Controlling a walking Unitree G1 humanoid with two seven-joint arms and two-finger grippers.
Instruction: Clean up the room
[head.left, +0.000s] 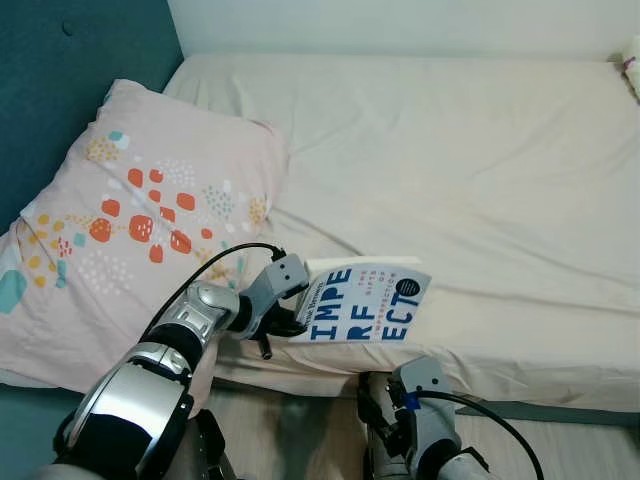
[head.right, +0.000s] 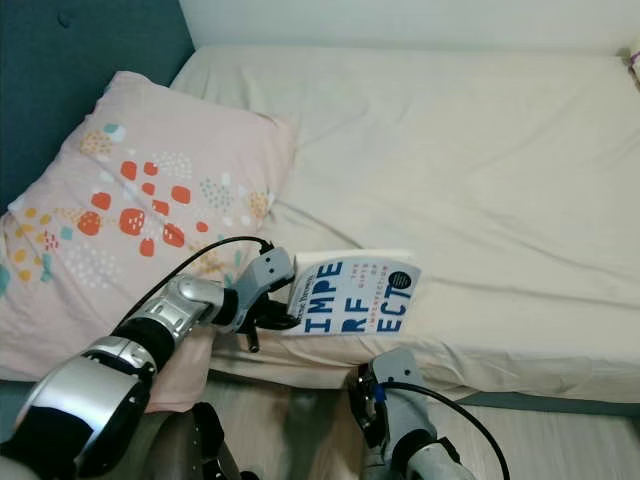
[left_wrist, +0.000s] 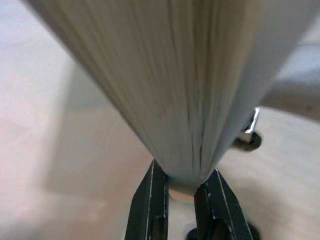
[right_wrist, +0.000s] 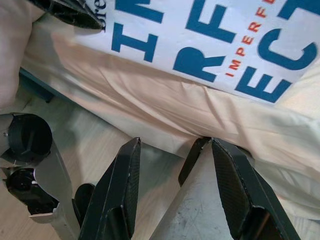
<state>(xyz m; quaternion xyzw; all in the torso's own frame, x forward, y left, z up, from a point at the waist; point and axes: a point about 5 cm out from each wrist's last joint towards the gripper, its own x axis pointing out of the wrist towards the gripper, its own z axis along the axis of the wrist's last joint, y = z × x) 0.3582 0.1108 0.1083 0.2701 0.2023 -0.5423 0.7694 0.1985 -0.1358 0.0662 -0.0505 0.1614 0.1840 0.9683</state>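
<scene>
A white book (head.left: 368, 302) with big blue letters lies at the front edge of the cream bed (head.left: 450, 150), just right of the pillow. My left gripper (head.left: 290, 322) is shut on the book's top end; in the left wrist view the page block (left_wrist: 175, 85) is pinched between the black fingers (left_wrist: 150, 210). My right gripper (right_wrist: 172, 195) hangs open below the mattress edge, under the book (right_wrist: 210, 40), with nothing between its fingers (right_wrist: 120, 190).
A pink pillow (head.left: 130, 220) with orange and teal dots lies at the bed's left against a teal headboard (head.left: 60, 80). Wooden floor (head.left: 300, 430) runs along the bed's front edge. A small pale object (head.left: 632, 65) sits at the bed's far right.
</scene>
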